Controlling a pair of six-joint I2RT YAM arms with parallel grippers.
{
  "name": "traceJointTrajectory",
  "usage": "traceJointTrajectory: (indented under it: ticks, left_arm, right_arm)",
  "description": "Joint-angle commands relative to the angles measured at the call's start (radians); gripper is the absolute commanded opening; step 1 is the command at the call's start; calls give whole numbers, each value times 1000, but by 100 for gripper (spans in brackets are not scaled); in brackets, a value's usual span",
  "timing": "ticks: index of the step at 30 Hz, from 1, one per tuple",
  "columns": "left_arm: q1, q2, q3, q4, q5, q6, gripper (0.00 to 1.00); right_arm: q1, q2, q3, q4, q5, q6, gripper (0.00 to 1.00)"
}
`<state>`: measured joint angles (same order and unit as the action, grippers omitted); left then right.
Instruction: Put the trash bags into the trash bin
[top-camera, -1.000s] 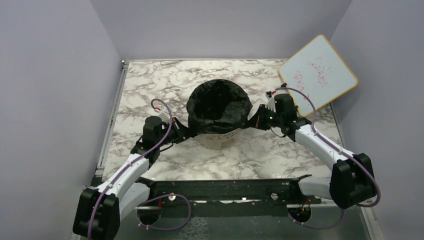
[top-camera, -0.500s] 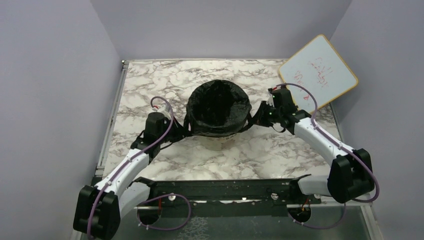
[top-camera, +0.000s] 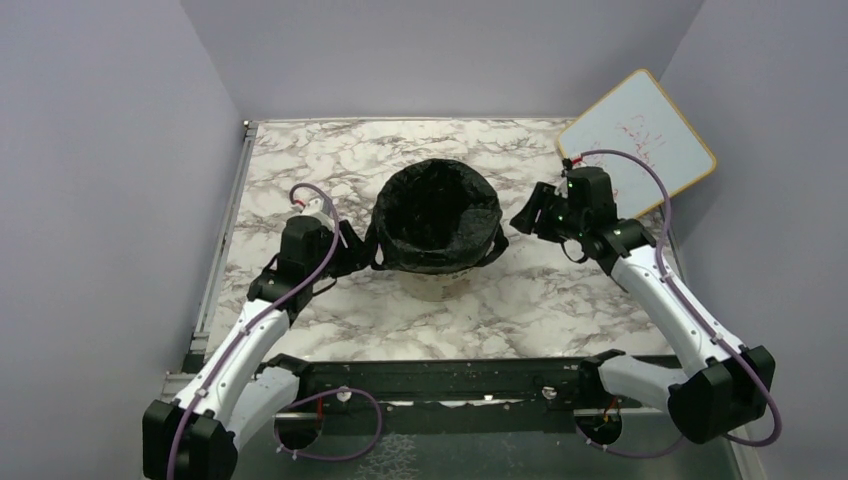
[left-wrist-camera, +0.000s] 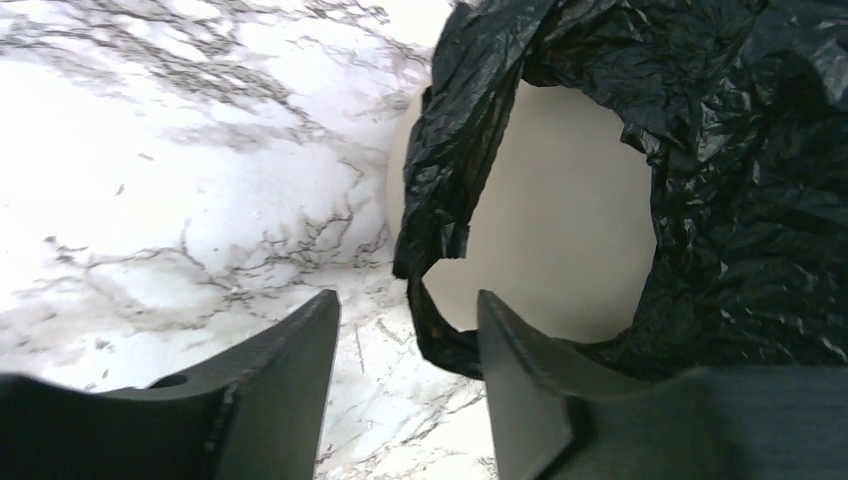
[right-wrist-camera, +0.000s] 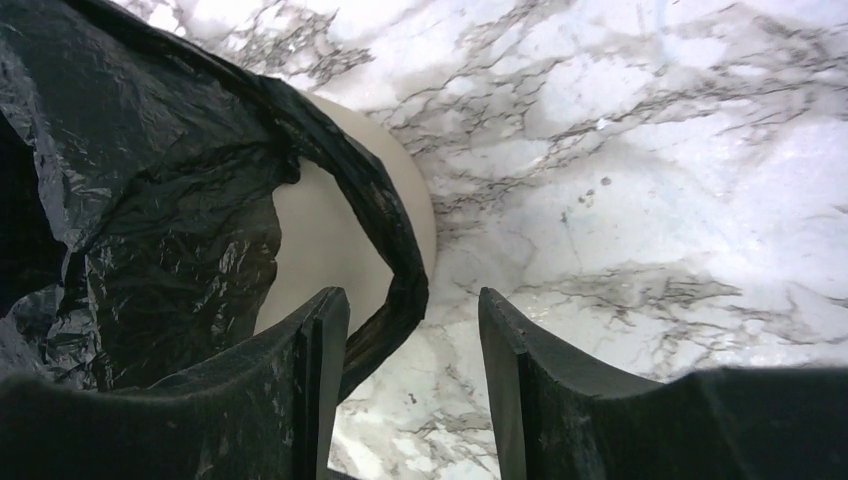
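You see one trash bag (top-camera: 437, 205), mouth up, lining one upright trash bin (top-camera: 436, 287). The left gripper (left-wrist-camera: 405, 310) and right gripper (right-wrist-camera: 415, 305) flank the bin, fingers spread.

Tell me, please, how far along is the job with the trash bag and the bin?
Done: the trash bag lines the trash bin, its edge folded over the rim. In hand: nothing; the left gripper and the right gripper are open, each beside a loop handle hanging outside the bin. Left: probably only tucking those handles, if anything.
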<state>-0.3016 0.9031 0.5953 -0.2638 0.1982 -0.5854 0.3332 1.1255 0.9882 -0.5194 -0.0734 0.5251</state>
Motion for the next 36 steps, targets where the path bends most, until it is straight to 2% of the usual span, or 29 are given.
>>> traceJointTrajectory:
  ticks: [1,5,9,12,16,17,19,24,26,28,31,36]
  left_arm:
    - [13,-93,2,-75,-137,-6,60]
    - [66,-26,34,-23,-59,41,64]
    - [133,145,102,65,137,97,67]
    - [137,228,135,121,263,144,70]
    - [145,279,107,251,328,138,72]
    - [146,299,106,281,349,132,70]
    - [147,346,102,328,367,117,60]
    - [147,431,106,327,354,114,17]
    - [147,450,100,314,334,99,6]
    - [147,464,75,329,328,81,0]
    - [147,474,23,371,326,43,0]
    - [147,460,-34,421,328,5,0]
  right_arm:
    - [-5,62,-16,73,-122,56,56]
    - [-11,190,34,154,-212,66,56]
    - [-30,295,59,203,-221,40,56]
    - [-55,382,87,217,-346,8,56]
    - [-56,455,126,204,-425,-37,52]
    - [-56,465,134,192,-427,-46,51]
    - [-56,478,138,180,-413,-54,49]
    - [-56,489,119,174,-397,-60,44]
    - [-56,493,101,183,-381,-51,42]
    - [-56,507,83,187,-369,-42,38]
    - [-55,525,58,194,-366,-28,31]
    - [-56,517,18,221,-353,-3,28]
